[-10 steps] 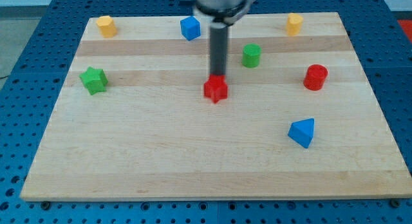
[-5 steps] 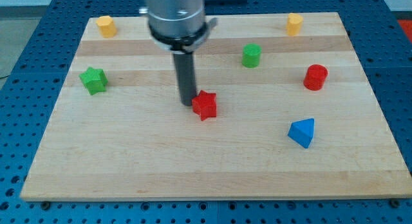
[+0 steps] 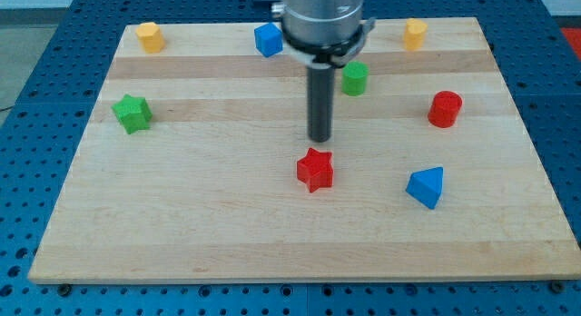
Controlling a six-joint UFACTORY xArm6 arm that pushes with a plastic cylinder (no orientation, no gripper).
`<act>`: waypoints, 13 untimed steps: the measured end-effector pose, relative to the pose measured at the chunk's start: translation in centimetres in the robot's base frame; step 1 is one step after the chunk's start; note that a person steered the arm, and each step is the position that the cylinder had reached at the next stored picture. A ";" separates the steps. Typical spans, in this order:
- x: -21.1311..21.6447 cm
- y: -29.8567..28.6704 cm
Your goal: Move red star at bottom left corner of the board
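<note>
The red star (image 3: 315,169), a small matte block with blunt points, was seen lying flat near the middle of the pale, striped wooden worktop (image 3: 182,225), well away from its bottom left corner. My tip (image 3: 320,139), the end effector's bare dark rod end, was held just above the star toward the view's top, apart from it, with nothing gripped.

The table (image 3: 182,225) is pale, smooth, matt wood with visible grain; the red star (image 3: 315,169) looks like matt plastic.
</note>
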State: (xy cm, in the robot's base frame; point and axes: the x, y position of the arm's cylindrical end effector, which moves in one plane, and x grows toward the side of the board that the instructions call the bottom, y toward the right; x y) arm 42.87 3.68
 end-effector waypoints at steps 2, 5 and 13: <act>6.1 1.6; 8.1 -17.5; 8.8 -22.5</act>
State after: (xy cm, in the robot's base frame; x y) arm 51.71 -18.81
